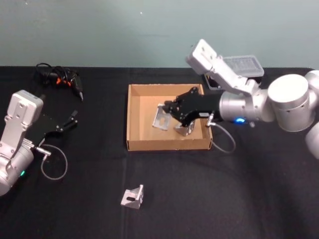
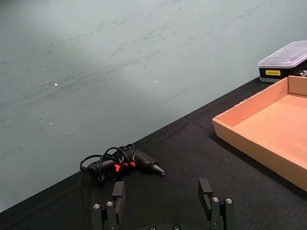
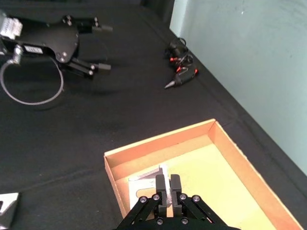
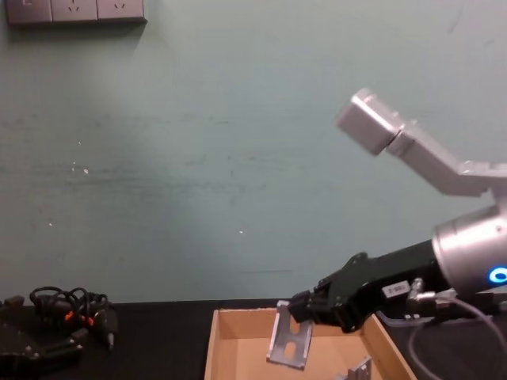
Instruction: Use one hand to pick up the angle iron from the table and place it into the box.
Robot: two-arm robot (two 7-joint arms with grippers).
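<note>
A bundle of black cables with orange marks, tangled round a pistol-shaped tool, lies on the flat matte black table at the far left, well apart from the wide, shallow brown cardboard box in the middle; a small black case with a clear plastic lid stands just behind the box's far right corner, partly hidden by the right arm; one bent silver-grey metal bracket, the loose angle iron, lies on the table in front of the box, near its front left corner but apart from it; another bracket of the same kind, the resting angle iron, sits on the box floor toward the front right, and the gripper's black body overhangs it; the right gripper, a black claw on a boxy silver-grey metal arm, reaches in from the right across the box's right wall, wrist roughly level and claw pointing left; its fingers are pressed together on the upper edge of a third bracket, the held angle iron, which hangs tilted over the inside of the box; whether its lower edge touches the floor cannot be told; the left gripper is parked low over the table at the left, well apart from the box, its fingers spread wide around nothing.
</note>
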